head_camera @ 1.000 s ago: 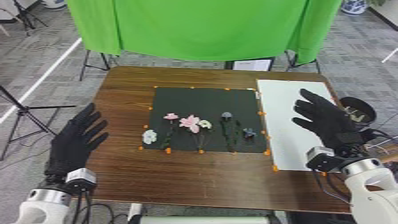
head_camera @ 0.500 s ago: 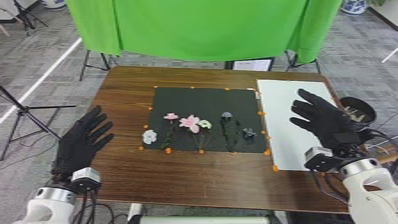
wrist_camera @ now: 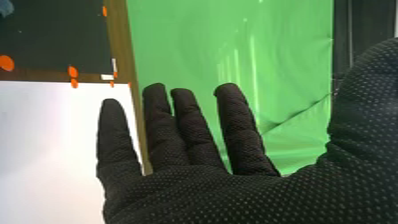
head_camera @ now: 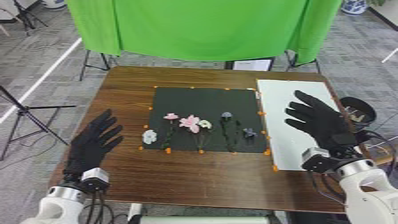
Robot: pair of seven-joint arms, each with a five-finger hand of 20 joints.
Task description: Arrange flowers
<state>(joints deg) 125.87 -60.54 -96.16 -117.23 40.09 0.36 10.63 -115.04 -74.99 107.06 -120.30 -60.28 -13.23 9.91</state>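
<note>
Two black-gloved hands spread wide near a row of flowers on a black sheet.
The left hand (head_camera: 86,150), in black fabric, has its fingers apart and nearly straight at the near left of the brown wood-grained table (head_camera: 178,185); the right hand (head_camera: 322,122), its glove stippled with tiny dots, is likewise open-fingered and hides part of a smooth white rectangular sheet (head_camera: 286,155). Between them, on the matte black square sheet (head_camera: 204,97) edged with orange dots, lie a flat white bloom (head_camera: 149,136), a dark blue flower (head_camera: 249,133), a large pink one with pointed petals (head_camera: 190,123), a small cream one (head_camera: 205,124), a small pink one (head_camera: 171,116) and a rounded grey-blue one (head_camera: 226,115). Their thin dark stems blend into the black. Beyond hangs creased green cloth (head_camera: 195,30), cut off at the top.
</note>
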